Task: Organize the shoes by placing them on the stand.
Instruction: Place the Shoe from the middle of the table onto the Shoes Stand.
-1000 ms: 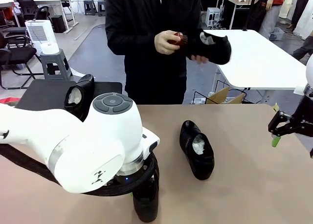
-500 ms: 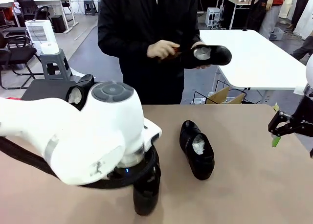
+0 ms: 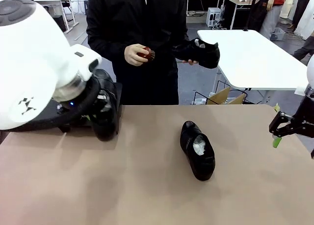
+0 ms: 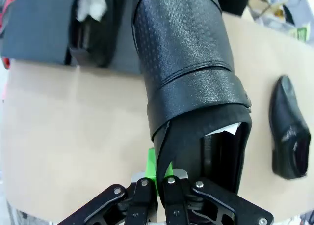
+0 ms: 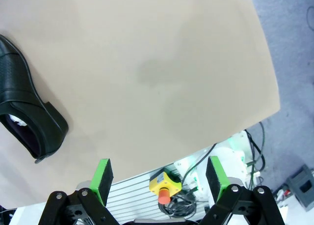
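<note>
At the counter's (image 3: 147, 195) left end, the left gripper (image 4: 159, 178) has its fingers clamped on the heel collar of a black shoe (image 4: 186, 63), one green pad pressed to the outside of the leather. This held shoe hangs toe-first from the gripper; its upper is pebble-grained, crossed by a smoother strap, with white paper visible inside the opening. Its toe reaches past the near edge of the stand (image 4: 34, 33), a flat matte-black rack; whether it touches cannot be told. A second shoe (image 4: 93, 23), stuffed with crumpled white paper, lies on the stand just beside the held one. A third shoe (image 3: 197, 150), glossy with a rounded toe and a paper-filled opening, rests on the smooth tan counter near its middle, well apart from the stand. Across the counter, a person in a dark jacket holds a fourth shoe (image 3: 198, 50) in one hand and a small reddish-brown brush (image 3: 145, 53) in the other. The right gripper (image 5: 158, 161) hovers at the counter's right edge with its green-padded fingers spread wide apart and nothing between them; below it sits a yellow box with a red button (image 5: 164, 188).
</note>
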Tool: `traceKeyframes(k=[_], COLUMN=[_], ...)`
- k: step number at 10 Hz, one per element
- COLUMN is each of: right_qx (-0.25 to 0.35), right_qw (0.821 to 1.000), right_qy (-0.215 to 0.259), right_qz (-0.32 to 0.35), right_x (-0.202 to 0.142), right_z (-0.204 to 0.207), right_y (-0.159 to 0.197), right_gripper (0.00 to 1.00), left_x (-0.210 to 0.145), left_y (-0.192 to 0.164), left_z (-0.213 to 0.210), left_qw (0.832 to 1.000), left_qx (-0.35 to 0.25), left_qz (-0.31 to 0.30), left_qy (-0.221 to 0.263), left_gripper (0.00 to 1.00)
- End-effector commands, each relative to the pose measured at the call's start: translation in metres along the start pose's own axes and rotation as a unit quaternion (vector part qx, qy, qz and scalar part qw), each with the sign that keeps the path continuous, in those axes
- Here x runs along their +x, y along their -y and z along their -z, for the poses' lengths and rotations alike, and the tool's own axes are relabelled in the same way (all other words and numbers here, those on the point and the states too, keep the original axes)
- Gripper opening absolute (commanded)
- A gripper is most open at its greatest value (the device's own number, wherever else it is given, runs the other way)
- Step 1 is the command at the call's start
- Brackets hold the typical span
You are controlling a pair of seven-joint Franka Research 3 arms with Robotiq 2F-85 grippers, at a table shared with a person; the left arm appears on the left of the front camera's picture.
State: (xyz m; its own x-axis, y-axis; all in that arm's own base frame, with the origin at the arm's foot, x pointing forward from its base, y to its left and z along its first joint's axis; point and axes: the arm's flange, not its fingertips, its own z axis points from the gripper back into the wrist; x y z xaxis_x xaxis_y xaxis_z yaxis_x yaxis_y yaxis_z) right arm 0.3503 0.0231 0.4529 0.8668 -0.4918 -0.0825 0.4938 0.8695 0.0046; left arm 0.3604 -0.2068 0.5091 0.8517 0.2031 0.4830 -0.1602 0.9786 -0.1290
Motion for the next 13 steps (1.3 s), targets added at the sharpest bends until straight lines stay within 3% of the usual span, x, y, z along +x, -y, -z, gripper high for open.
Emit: traceKeyframes(k=[1, 4, 5, 8, 10, 13], right_qx=[0.002, 0.002, 0.002, 0.002, 0.0, 0.017], right_qw=[1.0, 1.0, 1.0, 1.0, 1.0, 0.999], right_qy=[0.0, 0.0, 0.0, 0.0, 0.0, -0.031], right_qz=[0.008, 0.008, 0.008, 0.008, 0.0, 0.039], right_x=[-0.001, -0.001, -0.001, -0.001, 0.0, 0.042], right_z=[-0.001, -0.001, -0.001, -0.001, 0.0, 0.003], right_y=[-0.001, -0.001, -0.001, -0.001, 0.0, 0.083], right_gripper=[1.0, 1.0, 1.0, 1.0, 1.0, 1.0], left_x=[-0.015, -0.006, 0.0, 0.04, 0.051, 0.07], left_y=[0.013, 0.003, 0.005, -0.005, -0.003, -0.006], left_z=[-0.005, 0.005, 0.023, 0.056, 0.069, 0.077], left_qw=[1.0, 1.0, 0.999, 0.998, 0.998, 0.997], left_qx=[-0.005, 0.003, 0.034, 0.025, 0.014, 0.007], left_qz=[0.015, 0.006, 0.01, 0.01, 0.029, 0.032], left_qy=[-0.017, -0.01, -0.009, 0.048, 0.047, 0.067], left_gripper=[0.0, 0.0, 0.0, 0.0, 0.0, 0.0])
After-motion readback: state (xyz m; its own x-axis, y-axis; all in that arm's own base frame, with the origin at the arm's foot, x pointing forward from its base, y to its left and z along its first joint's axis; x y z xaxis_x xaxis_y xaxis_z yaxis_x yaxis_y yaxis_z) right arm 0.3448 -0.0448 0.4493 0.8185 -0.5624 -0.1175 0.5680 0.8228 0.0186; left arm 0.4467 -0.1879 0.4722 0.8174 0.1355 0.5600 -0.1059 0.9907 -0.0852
